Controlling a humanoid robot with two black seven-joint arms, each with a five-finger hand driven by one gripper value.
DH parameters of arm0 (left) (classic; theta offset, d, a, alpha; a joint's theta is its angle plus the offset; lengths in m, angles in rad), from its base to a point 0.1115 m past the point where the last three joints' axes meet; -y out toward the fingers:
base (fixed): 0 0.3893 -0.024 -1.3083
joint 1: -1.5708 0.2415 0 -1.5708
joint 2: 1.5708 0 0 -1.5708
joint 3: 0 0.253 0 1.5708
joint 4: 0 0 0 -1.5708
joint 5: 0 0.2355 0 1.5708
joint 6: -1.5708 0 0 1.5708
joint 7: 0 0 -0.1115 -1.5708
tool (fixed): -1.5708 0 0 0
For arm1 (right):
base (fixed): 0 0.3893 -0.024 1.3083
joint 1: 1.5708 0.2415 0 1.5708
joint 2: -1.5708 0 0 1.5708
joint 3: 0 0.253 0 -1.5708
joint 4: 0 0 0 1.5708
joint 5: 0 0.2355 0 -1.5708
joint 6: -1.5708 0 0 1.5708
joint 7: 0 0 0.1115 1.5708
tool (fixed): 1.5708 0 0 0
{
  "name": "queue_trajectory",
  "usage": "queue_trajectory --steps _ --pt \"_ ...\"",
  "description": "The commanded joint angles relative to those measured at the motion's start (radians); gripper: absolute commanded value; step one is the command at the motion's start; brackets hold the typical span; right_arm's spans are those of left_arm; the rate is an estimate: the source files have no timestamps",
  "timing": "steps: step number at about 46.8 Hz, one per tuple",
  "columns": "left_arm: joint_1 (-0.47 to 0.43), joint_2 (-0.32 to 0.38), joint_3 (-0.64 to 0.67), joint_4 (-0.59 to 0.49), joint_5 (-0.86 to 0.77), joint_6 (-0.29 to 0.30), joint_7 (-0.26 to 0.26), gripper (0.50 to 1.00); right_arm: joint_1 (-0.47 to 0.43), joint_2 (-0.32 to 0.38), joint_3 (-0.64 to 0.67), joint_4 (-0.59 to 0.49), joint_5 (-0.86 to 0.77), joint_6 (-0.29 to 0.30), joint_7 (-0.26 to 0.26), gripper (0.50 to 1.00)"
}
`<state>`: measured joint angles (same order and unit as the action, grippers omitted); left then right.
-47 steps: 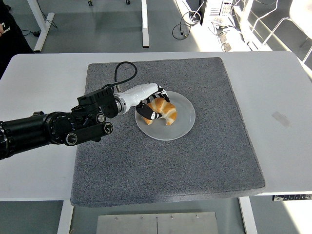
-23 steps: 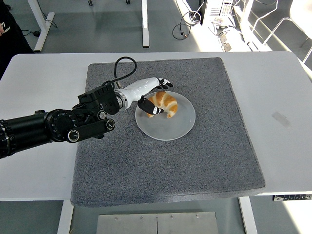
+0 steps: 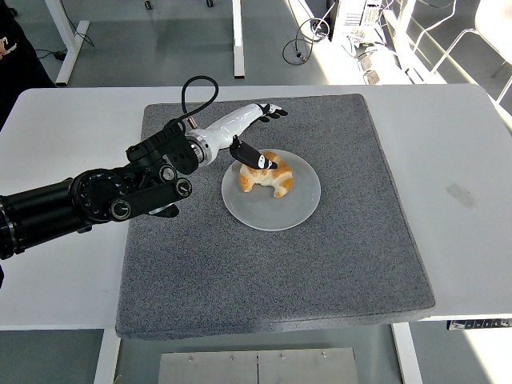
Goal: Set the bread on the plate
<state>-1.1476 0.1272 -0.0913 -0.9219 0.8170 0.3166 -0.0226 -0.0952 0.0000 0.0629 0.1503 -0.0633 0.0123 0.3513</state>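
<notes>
A golden croissant (image 3: 270, 174) lies on the round grey plate (image 3: 301, 205) in the middle of the dark grey mat (image 3: 336, 256). My left hand (image 3: 258, 132) is raised above the plate's far-left rim with its fingers spread and holds nothing. Its thumb (image 3: 254, 157) reaches over the croissant's middle; I cannot tell whether it touches. The left arm comes in from the left edge across the mat. The right arm is out of view.
The mat covers the middle of the white table (image 3: 72, 128). A strip of tape (image 3: 462, 195) lies on the table at the right. Table legs and cables show on the floor at the back.
My left hand has let go of the croissant, opened, and risen up and back from the plate. The croissant now rests on the plate.
</notes>
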Motion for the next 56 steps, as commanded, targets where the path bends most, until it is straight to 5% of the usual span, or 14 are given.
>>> queue_trajectory --steps 1,9,38,56 --pt "0.008 0.002 -0.050 0.000 -0.054 0.033 -0.028 0.918 0.000 0.000 0.000 0.000 -0.001 0.000 0.000 1.000" --pt "0.043 0.019 -0.134 0.011 -0.188 0.098 -0.122 0.918 0.000 0.000 0.000 0.000 0.000 0.000 0.000 1.000" --pt "0.155 -0.001 -0.513 0.189 -0.671 0.093 -0.323 0.916 0.000 0.000 0.000 0.000 0.000 0.000 0.000 1.000" --pt "0.236 -0.003 -0.669 0.215 -0.714 -0.034 -0.421 0.910 0.000 0.000 0.000 0.000 0.000 0.000 0.000 1.000"
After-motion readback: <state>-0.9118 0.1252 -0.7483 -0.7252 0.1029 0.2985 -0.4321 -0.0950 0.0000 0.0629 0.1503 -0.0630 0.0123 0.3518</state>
